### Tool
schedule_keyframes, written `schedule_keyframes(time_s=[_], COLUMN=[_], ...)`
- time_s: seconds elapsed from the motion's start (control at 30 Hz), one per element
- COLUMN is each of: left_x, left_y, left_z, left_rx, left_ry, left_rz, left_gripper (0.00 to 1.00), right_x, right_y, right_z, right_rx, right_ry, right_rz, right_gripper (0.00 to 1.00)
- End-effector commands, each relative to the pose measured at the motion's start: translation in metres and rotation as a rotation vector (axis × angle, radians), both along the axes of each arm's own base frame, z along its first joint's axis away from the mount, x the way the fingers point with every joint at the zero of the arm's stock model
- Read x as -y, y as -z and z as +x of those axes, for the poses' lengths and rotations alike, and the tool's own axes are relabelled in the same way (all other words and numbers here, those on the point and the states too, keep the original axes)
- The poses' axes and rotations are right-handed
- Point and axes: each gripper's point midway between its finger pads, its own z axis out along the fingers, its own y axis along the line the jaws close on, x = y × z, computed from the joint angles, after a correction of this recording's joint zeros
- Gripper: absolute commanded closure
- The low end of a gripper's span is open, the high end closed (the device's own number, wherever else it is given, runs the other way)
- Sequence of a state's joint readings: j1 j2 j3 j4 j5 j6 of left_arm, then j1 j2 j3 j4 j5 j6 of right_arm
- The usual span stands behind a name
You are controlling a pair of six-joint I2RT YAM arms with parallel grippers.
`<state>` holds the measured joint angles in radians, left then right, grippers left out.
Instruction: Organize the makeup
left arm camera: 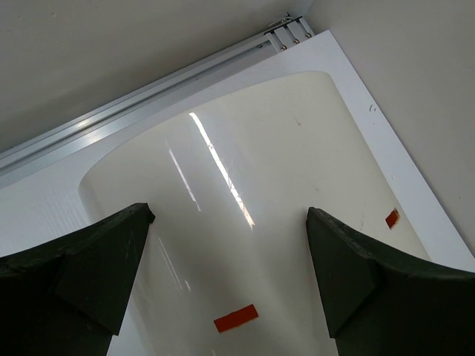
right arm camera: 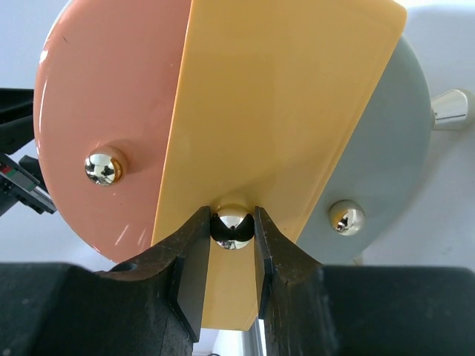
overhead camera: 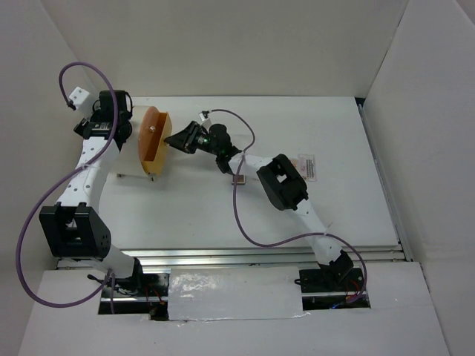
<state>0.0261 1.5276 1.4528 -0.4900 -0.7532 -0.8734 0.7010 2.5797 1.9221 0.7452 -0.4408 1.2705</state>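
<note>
a: what has the right gripper (right arm camera: pixel 231 222) got?
b: its fingers are pinched narrow on the chrome knob (right arm camera: pixel 232 231) of the yellow drawer front (right arm camera: pixel 282 111). that front sits on the white cylinder (left arm camera: pixel 260 148), between the peach front (right arm camera: pixel 111 89) and the grey front (right arm camera: pixel 386 148).
a: and the left gripper (left arm camera: pixel 228 216)?
b: fingers spread wide, both over the cylinder's body. i cannot tell if they touch it.
a: the makeup?
b: outside. the pinkish card (overhead camera: pixel 308 167) lies on the table (overhead camera: pixel 334 222) well right of the cylinder, and the small square palette (overhead camera: pixel 239 179) is nearer it.
a: how should it pull?
b: straight along the drawer's line and slowly, i'd say, with the knob centred so it can't slip. the left should brace the cylinder against sliding.
</note>
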Motion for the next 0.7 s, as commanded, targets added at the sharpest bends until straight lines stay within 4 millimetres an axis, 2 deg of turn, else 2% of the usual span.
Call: schedule_keyframes(time_s=[0.0, 0.07, 0.1, 0.13, 0.17, 0.23, 0.27, 0.4, 0.67], left_x=[0.003, 0.003, 0.003, 0.002, 0.003, 0.004, 0.005, 0.005, 0.005], left_y=[0.01, 0.01, 0.012, 0.012, 0.013, 0.013, 0.014, 0.013, 0.013], left_z=[-0.007, -0.006, -0.007, -0.006, -0.007, -0.006, -0.006, -0.006, -0.007], left_rx=[-0.039, -0.038, -0.044, -0.044, -0.049, -0.054, -0.056, -0.06, -0.059], left_ry=[0.001, -0.002, -0.003, -0.004, -0.005, -0.006, -0.007, -0.013, -0.018], left_rz=[-0.019, -0.017, -0.016, -0.015, -0.016, -0.016, -0.016, -0.013, -0.015], left_gripper=[0.01, 0.01, 0.01, 0.01, 0.01, 0.01, 0.01, 0.01, 0.01], right_x=[0.014, 0.013, 0.015, 0.018, 0.024, 0.035, 0.043, 0.064, 0.078], right_y=[-0.031, -0.028, -0.017, -0.025, -0.009, -0.016, -0.006, -0.016, -0.01], right_z=[0.007, 0.005, 0.001, -0.002, -0.005, -0.004, -0.005, -0.002, -0.002], right_rx=[0.037, 0.03, 0.01, 0.02, -0.009, 0.001, -0.021, -0.01, -0.02], right_ry=[0.001, -0.012, -0.017, -0.013, -0.004, 0.013, 0.019, 0.036, 0.026], right_rz=[-0.02, -0.03, -0.041, -0.024, -0.046, -0.043, -0.058, -0.063, -0.133], right_gripper=[0.73, 0.73, 0.74, 0.74, 0.74, 0.74, 0.73, 0.73, 0.69])
